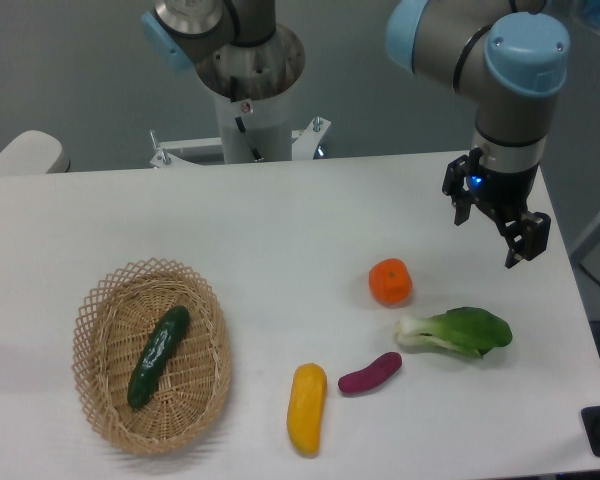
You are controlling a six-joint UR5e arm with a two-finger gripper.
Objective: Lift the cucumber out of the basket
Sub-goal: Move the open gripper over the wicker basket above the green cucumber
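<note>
The dark green glossy cucumber (158,355) lies lengthwise inside the oval tan wicker basket (102,424) at the front left of the white table. My gripper (490,232) hangs over the table's back right part, far to the right of the basket. Its two black fingers stand apart with nothing between them, so it is open and empty.
An orange fruit (390,281) sits right of centre. A bok choy (460,331) lies at the right, a small purple sweet potato (369,374) and a yellow vegetable (306,408) lie near the front. The robot base (250,110) stands behind the table.
</note>
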